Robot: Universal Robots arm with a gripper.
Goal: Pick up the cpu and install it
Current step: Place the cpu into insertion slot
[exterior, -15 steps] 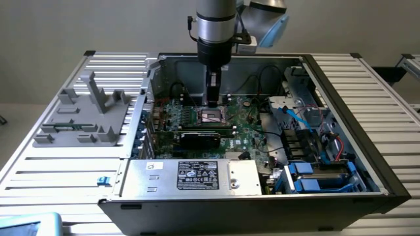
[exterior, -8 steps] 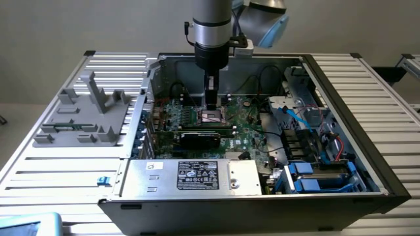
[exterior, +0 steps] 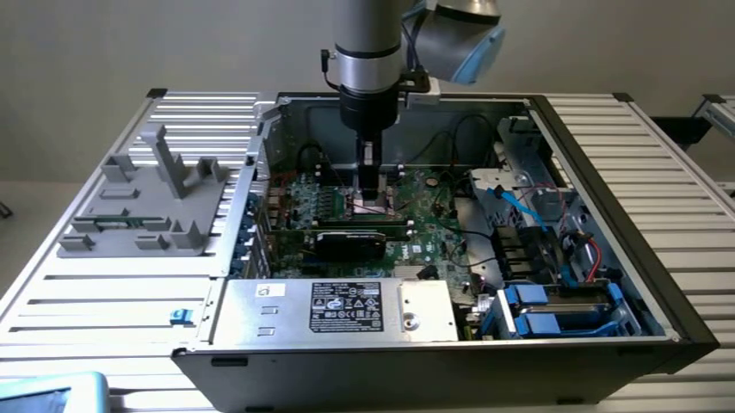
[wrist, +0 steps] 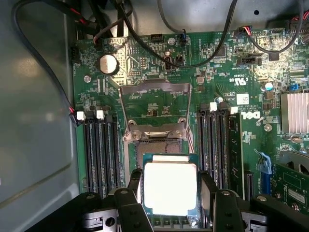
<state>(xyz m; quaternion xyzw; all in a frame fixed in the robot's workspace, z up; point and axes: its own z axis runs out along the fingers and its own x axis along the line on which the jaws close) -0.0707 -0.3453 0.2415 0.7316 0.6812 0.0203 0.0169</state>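
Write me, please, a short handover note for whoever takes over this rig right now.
Gripper: closed on the cpu, one finger on each side, lowered inside the computer case.
Cpu: held just over the open socket on the motherboard; the retention frame stands lifted.
Done: cpu picked up and brought to the socket.
Left: cpu not yet released, and I cannot tell whether it is seated; retention frame not yet closed.
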